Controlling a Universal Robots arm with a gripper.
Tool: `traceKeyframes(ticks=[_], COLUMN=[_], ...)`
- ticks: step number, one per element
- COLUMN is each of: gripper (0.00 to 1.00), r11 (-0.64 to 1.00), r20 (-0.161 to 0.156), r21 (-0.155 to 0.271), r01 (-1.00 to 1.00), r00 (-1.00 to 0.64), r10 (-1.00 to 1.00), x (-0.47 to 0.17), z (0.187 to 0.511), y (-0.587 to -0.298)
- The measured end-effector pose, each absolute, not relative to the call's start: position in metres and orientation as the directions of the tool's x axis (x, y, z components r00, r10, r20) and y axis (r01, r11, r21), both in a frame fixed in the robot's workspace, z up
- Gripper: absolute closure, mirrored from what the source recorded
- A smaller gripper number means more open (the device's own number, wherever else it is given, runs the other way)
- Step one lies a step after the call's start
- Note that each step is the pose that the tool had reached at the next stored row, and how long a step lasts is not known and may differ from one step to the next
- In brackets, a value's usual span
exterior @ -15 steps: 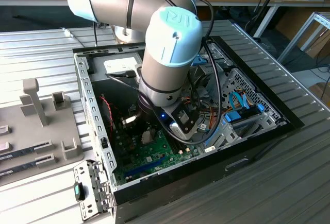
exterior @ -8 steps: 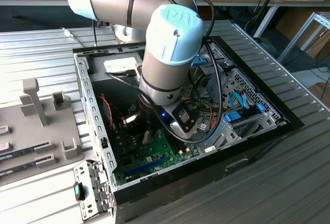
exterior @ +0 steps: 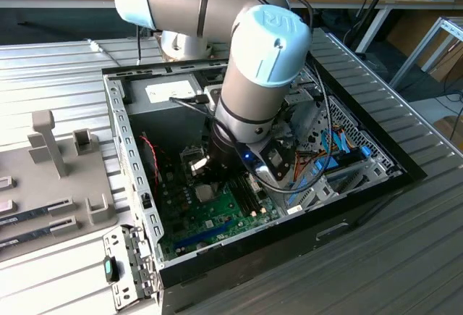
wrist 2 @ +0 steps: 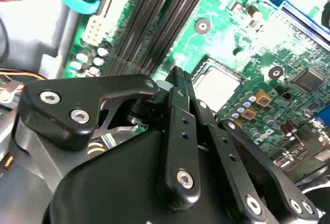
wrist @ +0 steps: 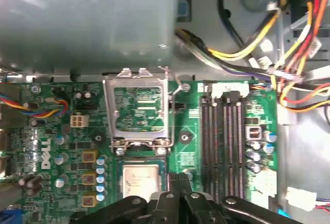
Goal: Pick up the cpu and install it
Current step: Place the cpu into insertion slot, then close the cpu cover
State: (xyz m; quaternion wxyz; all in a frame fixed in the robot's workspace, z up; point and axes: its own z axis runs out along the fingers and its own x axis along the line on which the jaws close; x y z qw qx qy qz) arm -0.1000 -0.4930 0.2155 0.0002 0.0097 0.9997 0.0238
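The cpu is a small silver-topped square lying flat in its socket on the green motherboard; it also shows in the second wrist view and the exterior view. The hinged metal socket frame stands flipped open beside it. My gripper hangs low over the board at the cpu's edge, its black fingers drawn together and shut with nothing between them. In the exterior view the arm's wrist covers the gripper.
Black memory slots run beside the socket. A grey power-supply box and a bundle of coloured cables crowd the far side. The case's metal walls hem the board in. A grey fixture tray lies at the exterior view's left.
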Motion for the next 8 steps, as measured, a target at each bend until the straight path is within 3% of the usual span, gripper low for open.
traceKeyframes(ticks=[2, 3, 6, 8], gripper=[0.89, 0.89, 0.89, 0.89], r11=[0.998, 0.995, 0.985, 0.984], r20=[0.014, 0.017, 0.02, 0.023], r21=[0.052, 0.098, 0.17, 0.179], r01=[0.02, 0.02, 0.019, 0.006], r00=[-1.0, -1.0, -1.0, -1.0], r10=[0.02, 0.019, 0.016, 0.002], x=[-0.086, -0.078, -0.073, -0.072], z=[0.226, 0.225, 0.226, 0.224], y=[-0.49, -0.479, -0.478, -0.475])
